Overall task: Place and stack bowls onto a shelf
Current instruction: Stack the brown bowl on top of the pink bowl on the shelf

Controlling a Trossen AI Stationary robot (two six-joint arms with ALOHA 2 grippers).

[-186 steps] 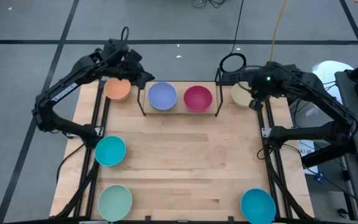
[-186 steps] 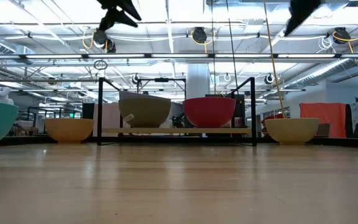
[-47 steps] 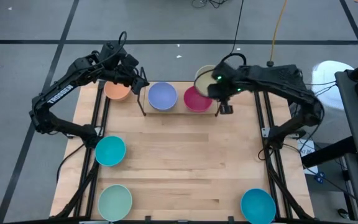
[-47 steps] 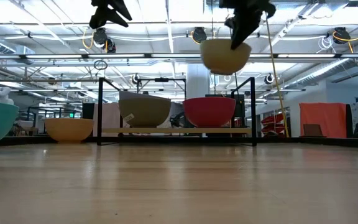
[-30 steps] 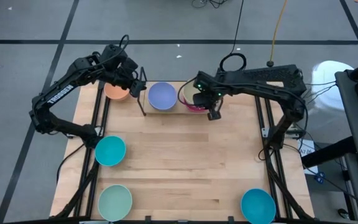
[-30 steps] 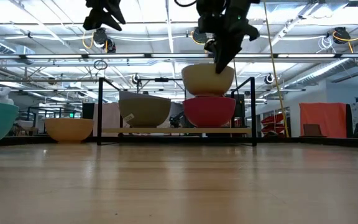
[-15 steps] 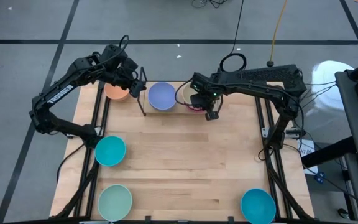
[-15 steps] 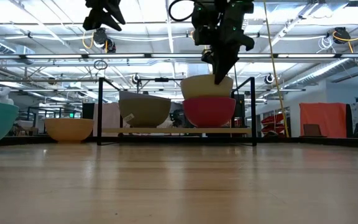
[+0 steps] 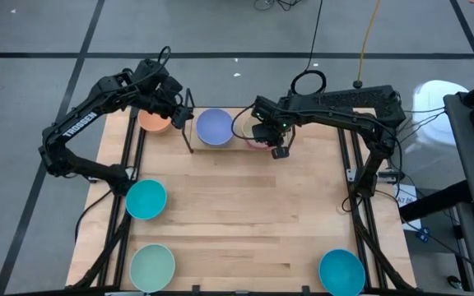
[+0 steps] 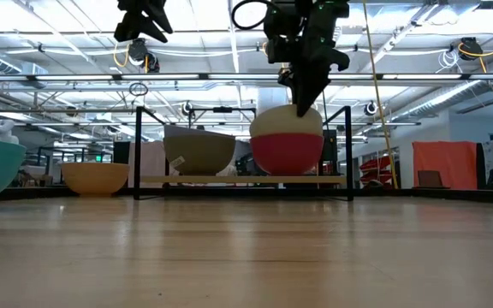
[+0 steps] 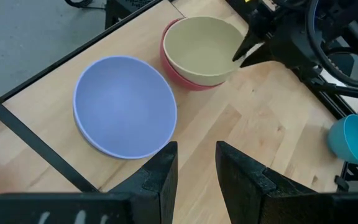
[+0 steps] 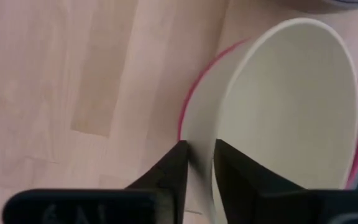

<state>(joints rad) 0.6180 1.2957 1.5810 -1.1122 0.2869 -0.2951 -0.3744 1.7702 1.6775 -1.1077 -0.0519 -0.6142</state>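
Shelf (image 9: 189, 140): low rack, light wooden board with thin black wire uprights, standing at the far edge of the counter (image 9: 245, 214). On it, side by side: lavender bowl (image 9: 215, 127) toward the left arm; magenta bowl (image 10: 287, 155) toward the right arm, with the cream bowl (image 11: 205, 50) nested inside it, sitting high and tilted so that most of its wall shows above the magenta rim in the low view. Right pincer (image 12: 199, 163): directly above the stacked pair, its two dark fingers (image 12: 174, 163) straddling the cream bowl's near rim, one outside the wall and one inside (the fingers stand slightly apart with the rim between them; whether they press on it cannot be told). Left pincer (image 11: 196, 163): raised over the shelf's left end, fingers apart, holding nothing. Orange bowl (image 9: 155, 120): on the counter just beside the shelf's left end, partly under the left arm. Teal-blue bowl (image 9: 146, 200): left edge of the counter, midway. Mint green bowl (image 9: 152, 266): near left corner. Second teal-blue bowl (image 9: 341, 271): near right corner. All bowls open side up.
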